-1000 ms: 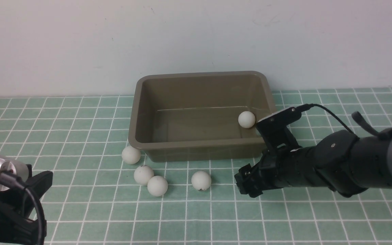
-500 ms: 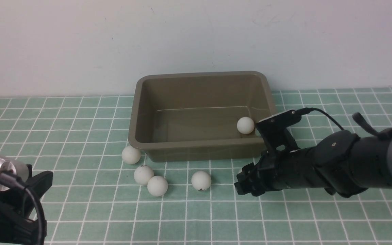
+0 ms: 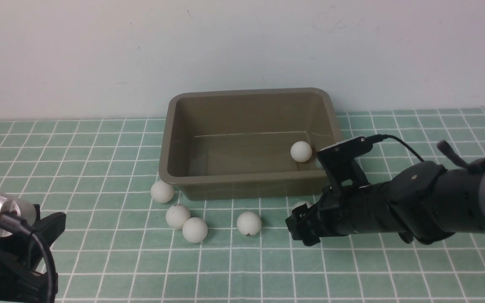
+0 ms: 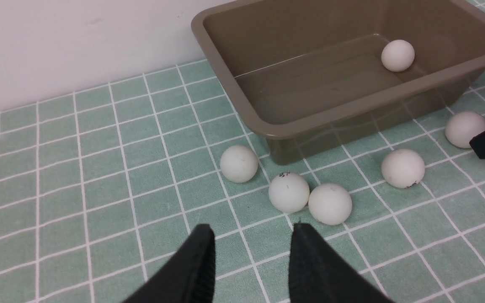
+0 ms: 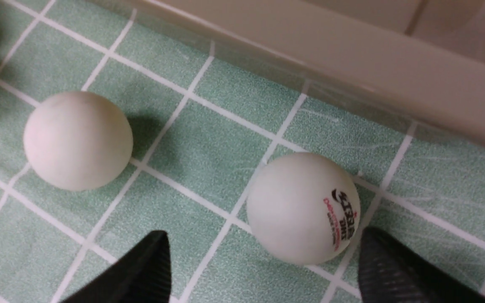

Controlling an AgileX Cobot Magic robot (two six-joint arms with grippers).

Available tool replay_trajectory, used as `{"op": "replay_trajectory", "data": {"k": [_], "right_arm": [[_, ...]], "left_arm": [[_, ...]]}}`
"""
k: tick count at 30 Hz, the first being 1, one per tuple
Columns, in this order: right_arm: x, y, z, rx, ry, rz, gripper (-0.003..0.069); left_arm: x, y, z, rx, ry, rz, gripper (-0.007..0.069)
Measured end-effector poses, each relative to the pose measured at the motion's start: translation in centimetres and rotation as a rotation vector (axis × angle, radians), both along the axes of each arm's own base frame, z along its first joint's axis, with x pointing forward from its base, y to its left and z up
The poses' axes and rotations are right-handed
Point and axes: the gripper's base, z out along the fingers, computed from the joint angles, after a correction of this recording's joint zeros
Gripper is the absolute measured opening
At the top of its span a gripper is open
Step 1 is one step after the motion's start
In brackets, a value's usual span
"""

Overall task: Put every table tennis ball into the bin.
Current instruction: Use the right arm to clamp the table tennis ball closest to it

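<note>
The olive-brown bin [image 3: 246,182] stands against the back wall with one table tennis ball [image 3: 301,151] inside, near its right wall. Several white balls lie on the mat in front of it: one [image 3: 162,191] at the bin's left corner, a touching pair [image 3: 177,216] [image 3: 195,230], and one [image 3: 249,223] further right. My right gripper [image 5: 263,240] is open and low over the mat. A printed ball [image 5: 303,208] sits just ahead of its fingertips, close to one finger, untouched. My left gripper [image 4: 253,235] is open and holds nothing, short of the pair.
The bin's front wall [image 5: 352,71] runs close beyond the printed ball. Another ball [image 5: 78,141] lies a tile away from it. The right arm [image 3: 415,206] stretches low across the green tiled mat [image 3: 99,261]. A white wall [image 3: 242,50] closes the back.
The ball inside the bin has rolled slightly left and settled. My right gripper has edged left along the mat, and a ball now peeks out behind its fingers. The left arm has not moved.
</note>
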Motion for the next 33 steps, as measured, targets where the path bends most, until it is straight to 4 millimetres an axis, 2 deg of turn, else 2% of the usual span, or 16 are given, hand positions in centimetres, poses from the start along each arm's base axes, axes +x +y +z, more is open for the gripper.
{"op": "replay_trajectory", "data": {"k": [1,4,12,15,17,18,20,21,22,25,28,33], "right_arm": [[0.0,0.0,0.0,0.018,0.010,-0.020,0.0563],[0.0,0.0,0.0,0.032,0.019,-0.038,0.0580],[1.4,0.9,-2.0,0.015,0.051,-0.036,0.0584],[1.5,0.9,-2.2,0.009,0.051,-0.037,0.0582],[1.6,0.8,-2.2,0.005,0.044,-0.043,0.0563],[1.7,0.8,-2.1,0.003,0.038,-0.048,0.0532],[1.8,0.8,-2.1,-0.001,0.031,-0.054,0.0447],[1.8,0.7,-2.1,-0.003,0.029,-0.056,0.0361],[1.8,0.8,-2.0,-0.001,0.028,-0.051,0.0352],[1.3,1.1,-0.6,0.023,0.016,0.011,0.0365],[0.7,1.2,1.9,0.055,-0.017,0.075,0.0365],[-1.6,0.4,5.0,0.069,-0.013,0.163,0.0365]], "left_arm": [[0.0,0.0,0.0,0.000,0.000,0.000,0.0230],[0.0,0.0,0.0,0.000,0.000,0.000,0.0230],[0.0,0.0,0.0,0.000,0.000,0.000,0.0230],[0.0,0.0,0.0,0.000,0.000,0.000,0.0230],[0.0,0.0,0.0,0.000,0.000,0.000,0.0230],[0.0,0.0,0.0,0.000,0.000,0.000,0.0230],[0.0,0.0,0.0,0.000,0.000,0.000,0.0230],[0.0,0.0,0.0,0.000,0.000,0.000,0.0230],[0.0,0.0,0.0,0.000,0.000,0.000,0.0230],[0.0,0.0,0.0,-0.001,0.000,0.000,0.0230],[0.0,0.0,0.0,-0.001,0.000,0.000,0.0230],[0.0,0.0,0.0,-0.001,0.001,0.000,0.0230]]}}
